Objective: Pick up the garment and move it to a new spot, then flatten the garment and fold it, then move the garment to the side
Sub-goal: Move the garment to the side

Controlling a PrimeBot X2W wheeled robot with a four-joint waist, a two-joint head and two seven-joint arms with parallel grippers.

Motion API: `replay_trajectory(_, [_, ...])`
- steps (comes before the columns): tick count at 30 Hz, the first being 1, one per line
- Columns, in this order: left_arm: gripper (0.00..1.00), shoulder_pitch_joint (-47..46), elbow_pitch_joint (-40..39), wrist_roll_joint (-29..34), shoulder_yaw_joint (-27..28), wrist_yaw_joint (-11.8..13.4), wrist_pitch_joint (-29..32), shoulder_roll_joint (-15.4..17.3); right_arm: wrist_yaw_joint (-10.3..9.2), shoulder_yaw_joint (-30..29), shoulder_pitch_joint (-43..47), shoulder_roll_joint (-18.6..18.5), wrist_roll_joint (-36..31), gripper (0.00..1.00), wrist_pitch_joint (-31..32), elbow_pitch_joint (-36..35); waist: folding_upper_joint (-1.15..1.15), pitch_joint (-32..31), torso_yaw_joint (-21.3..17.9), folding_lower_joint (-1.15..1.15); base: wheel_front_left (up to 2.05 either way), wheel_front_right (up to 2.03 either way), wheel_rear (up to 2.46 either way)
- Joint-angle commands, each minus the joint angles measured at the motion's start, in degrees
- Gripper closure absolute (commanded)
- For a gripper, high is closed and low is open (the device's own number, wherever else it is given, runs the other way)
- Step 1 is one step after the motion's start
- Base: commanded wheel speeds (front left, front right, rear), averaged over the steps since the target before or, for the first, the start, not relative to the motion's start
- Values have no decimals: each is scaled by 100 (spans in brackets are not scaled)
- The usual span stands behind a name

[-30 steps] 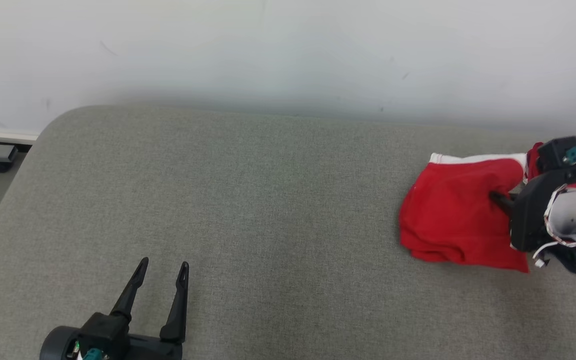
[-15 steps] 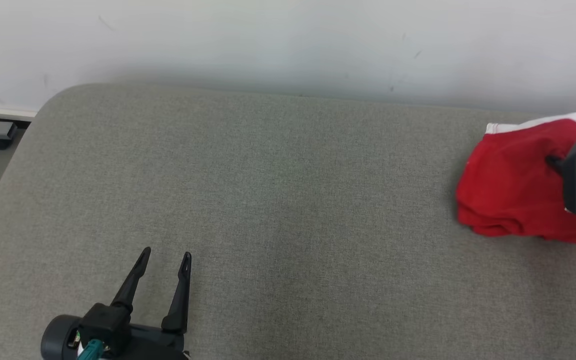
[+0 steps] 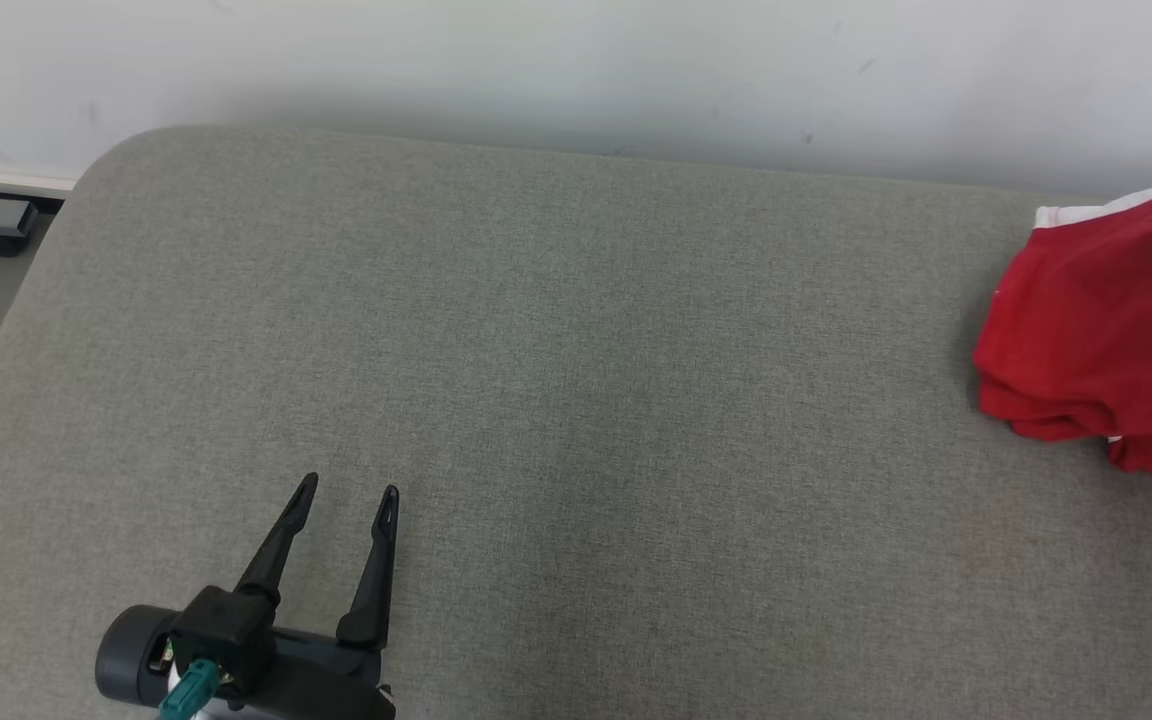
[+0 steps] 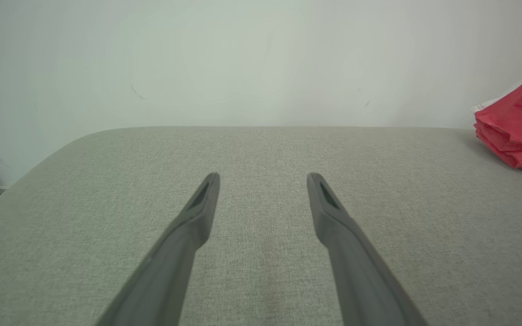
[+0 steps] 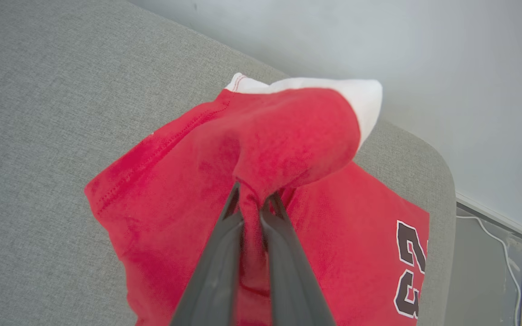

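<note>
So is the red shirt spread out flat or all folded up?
Folded up, not flat. The red shirt shows stacked layers at its edge, and the right gripper pinches a bunched-up fold of it.

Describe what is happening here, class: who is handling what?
The robot's right gripper is shut on a raised fold of the red jersey. The rest of the jersey sits bunched at the right end of the grey padded surface. The left gripper is open over the near left part of that surface, holding nothing.
</note>
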Motion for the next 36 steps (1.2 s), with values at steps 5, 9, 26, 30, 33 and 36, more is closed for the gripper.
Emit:
replay_trajectory(5, [0,-57,27,20,7,-14,-24,0,-5,307,-222,-307,273,100,207,-173,-1,2,66,-1,0,0,0])
replay_trajectory(9, [0,-38,46,9,27,18,-24,-14,-5,532,-361,-532,385,100,353,-342,-1,-23,45,-1,0,0,0])
replay_trajectory(26, [0,-155,7,39,-61,-36,-24,-46,-6,1020,-859,-1043,191,100,671,-177,-1,187,174,-1,0,0,0])
replay_trajectory(30, [0,-174,-4,47,-48,-43,-24,-36,-5,1079,-935,-1079,-2,100,766,-65,-1,245,226,-1,0,0,0])
replay_trajectory(33, [0,-201,-12,57,-61,-59,-24,-37,-6,1122,-973,-1166,-301,100,876,-75,-1,298,267,-1,0,0,0])
replay_trajectory(36, [0,-236,-13,60,-80,-69,-24,-47,-6,1139,-1017,-1244,-525,100,1050,-19,-1,346,313,-1,0,0,0])
